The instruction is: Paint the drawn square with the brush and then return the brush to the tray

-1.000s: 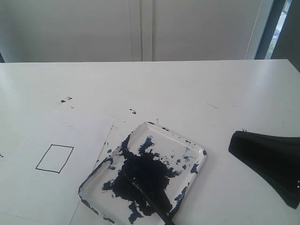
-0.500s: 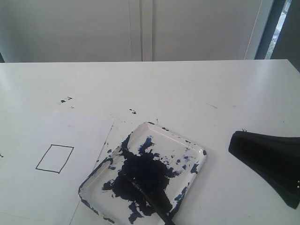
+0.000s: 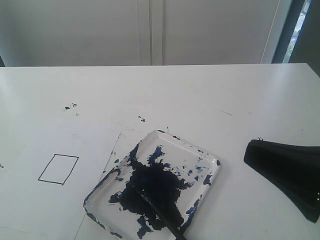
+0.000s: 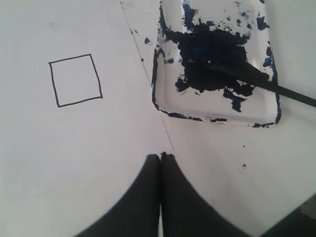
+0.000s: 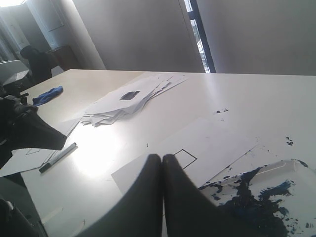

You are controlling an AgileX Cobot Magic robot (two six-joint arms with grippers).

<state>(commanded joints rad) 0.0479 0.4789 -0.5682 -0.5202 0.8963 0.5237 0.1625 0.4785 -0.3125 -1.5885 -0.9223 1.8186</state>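
Note:
The drawn square (image 3: pixel 58 169) (image 4: pixel 75 80) is an empty black outline on white paper (image 3: pixel 75 140), left of the tray (image 3: pixel 189 154) (image 4: pixel 213 107). The tray is white plastic with a big navy paint blot. The brush (image 3: pixel 174 228) (image 4: pixel 291 94) lies in the tray, its tip in the blot and its handle sticking out over the near rim. My left gripper (image 4: pixel 160 156) is shut and empty above the paper's edge, short of the tray. My right gripper (image 3: pixel 249 152) (image 5: pixel 162 157) is shut and empty, to the right of the tray. The right wrist view shows a corner of the square (image 5: pixel 186 157) beyond its fingers.
Small paint specks (image 3: pixel 70 106) dot the white table behind the paper. The right wrist view shows a pile of loose sheets (image 5: pixel 129 98), a marker pen (image 5: pixel 58 157) and a blue cloth (image 5: pixel 48 94) on the table's far side.

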